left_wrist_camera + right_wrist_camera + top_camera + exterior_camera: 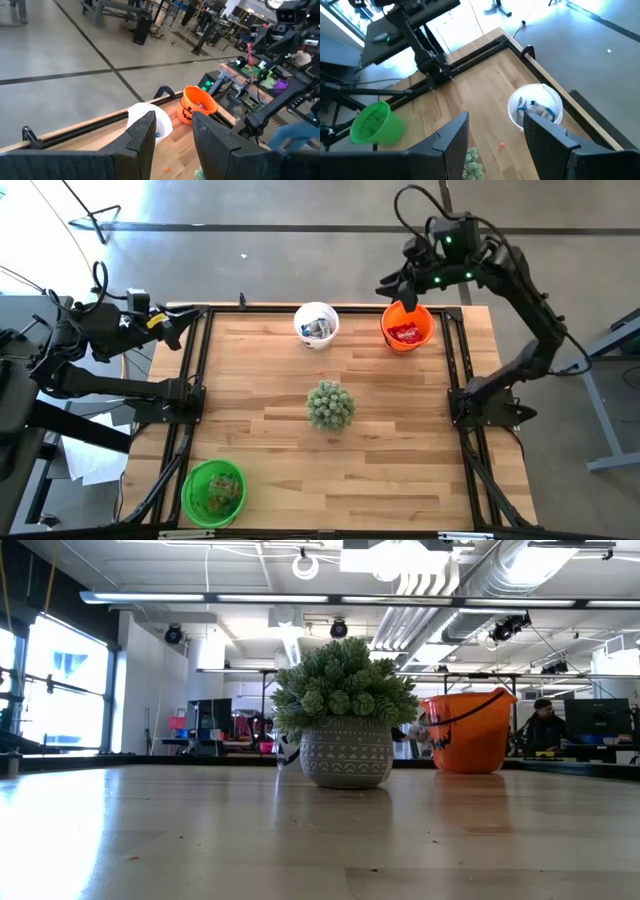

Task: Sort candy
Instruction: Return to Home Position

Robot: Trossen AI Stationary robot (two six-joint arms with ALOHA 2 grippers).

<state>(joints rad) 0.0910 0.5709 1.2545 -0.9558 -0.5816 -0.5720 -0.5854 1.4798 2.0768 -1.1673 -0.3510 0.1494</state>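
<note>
Sorting looks almost done: your white bucket (pixel 297 325), orange bucket (pixel 428 332) and green bucket (pixel 186 485) hold candy (pixel 405 334), one orange piece (pixel 501 145) lies loose, and left gripper (pixel 172 120) and right gripper (pixel 497 120) gape empty.

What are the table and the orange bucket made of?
The table looks like wood: pale planks with grain lines and a slight sheen. The orange bucket is probably plastic: its wall is smooth, evenly coloured and a little glossy.
</note>
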